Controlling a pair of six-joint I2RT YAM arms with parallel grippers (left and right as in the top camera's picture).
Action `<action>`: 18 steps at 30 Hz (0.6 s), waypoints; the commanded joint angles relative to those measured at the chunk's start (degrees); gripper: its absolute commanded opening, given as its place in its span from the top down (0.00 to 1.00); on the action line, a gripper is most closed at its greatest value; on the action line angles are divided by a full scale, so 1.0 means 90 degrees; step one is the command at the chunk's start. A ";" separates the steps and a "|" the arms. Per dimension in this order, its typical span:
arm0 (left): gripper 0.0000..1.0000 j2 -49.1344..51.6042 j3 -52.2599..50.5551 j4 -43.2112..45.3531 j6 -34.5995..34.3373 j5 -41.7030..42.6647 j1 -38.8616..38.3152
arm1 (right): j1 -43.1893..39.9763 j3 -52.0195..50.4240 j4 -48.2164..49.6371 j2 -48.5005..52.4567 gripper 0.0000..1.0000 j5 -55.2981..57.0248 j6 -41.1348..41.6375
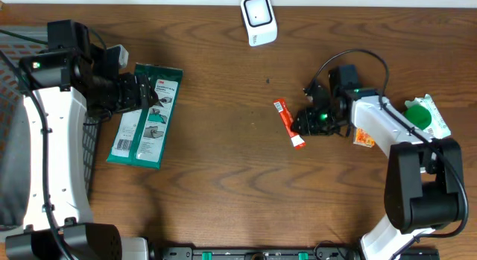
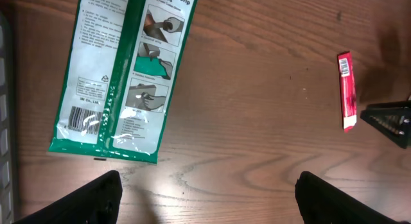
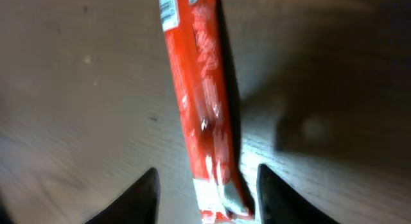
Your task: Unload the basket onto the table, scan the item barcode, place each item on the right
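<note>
My left arm [image 1: 65, 141] wears smooth white shells between chunky black joints, with a thin black cable [image 1: 45, 152] traced down its long link and a small green light [image 1: 35, 65] on one dark housing. My right arm [image 1: 381, 124] matches: white casing, bulky black joints, a black looping lead [image 1: 365, 55], a green glow [image 1: 322, 116]. The fingers [image 2: 90, 201] look like matte black wedges.

right end effector [image 1: 299, 127] at red packet [image 1: 288, 122]
</note>
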 commanded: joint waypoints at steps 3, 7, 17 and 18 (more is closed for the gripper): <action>0.13 -0.0085 -0.0002 -0.0022 -0.0034 0.0034 0.0002 | 0.0209 -0.0585 0.0580 -0.0017 0.63 0.0714 0.0240; 0.13 -0.0085 -0.0002 -0.0022 -0.0032 0.0034 0.0002 | 0.0262 -0.1005 0.1224 -0.0017 0.61 0.0777 0.0299; 0.13 -0.0085 -0.0002 -0.0022 -0.0034 0.0034 0.0002 | 0.0430 -0.0396 0.0262 -0.0673 0.99 0.2166 0.0525; 0.13 -0.0085 -0.0002 -0.0022 -0.0034 0.0032 0.0002 | 0.0488 -0.0257 0.0024 -0.0852 0.99 0.2628 0.0532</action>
